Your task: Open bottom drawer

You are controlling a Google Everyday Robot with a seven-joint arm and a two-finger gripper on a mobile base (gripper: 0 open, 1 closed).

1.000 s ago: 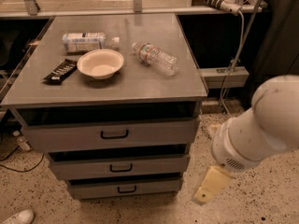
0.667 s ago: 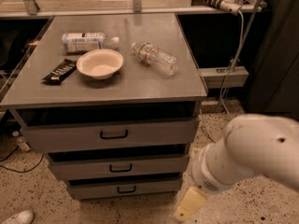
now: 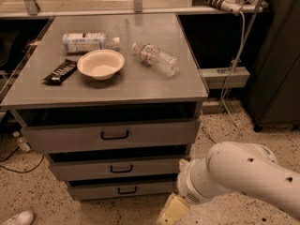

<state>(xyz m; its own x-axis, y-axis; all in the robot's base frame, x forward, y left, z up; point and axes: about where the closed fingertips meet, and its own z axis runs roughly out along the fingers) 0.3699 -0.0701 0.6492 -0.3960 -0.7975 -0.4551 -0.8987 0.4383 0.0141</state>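
The bottom drawer (image 3: pixel 98 190) is the lowest grey front of the cabinet, with a small black loop handle (image 3: pixel 127 190) at its centre. It sits pushed in under the middle drawer (image 3: pixel 84 168). My gripper (image 3: pixel 169 212) is at the bottom edge of the camera view, low near the floor, just right of and below the bottom drawer's right end. It is not touching the handle. The white arm (image 3: pixel 234 177) reaches in from the lower right.
The top drawer (image 3: pixel 70 136) has the widest handle. On the cabinet top stand a white bowl (image 3: pixel 100 63), two lying plastic bottles (image 3: pixel 157 59), (image 3: pixel 86 41) and a dark snack bar (image 3: pixel 60 71). A cable (image 3: pixel 234 64) hangs at the right; speckled floor lies around.
The arm has swung left and down across the lower right of the view, bringing the gripper closer to the drawer fronts and near the floor. The drawers have not moved.
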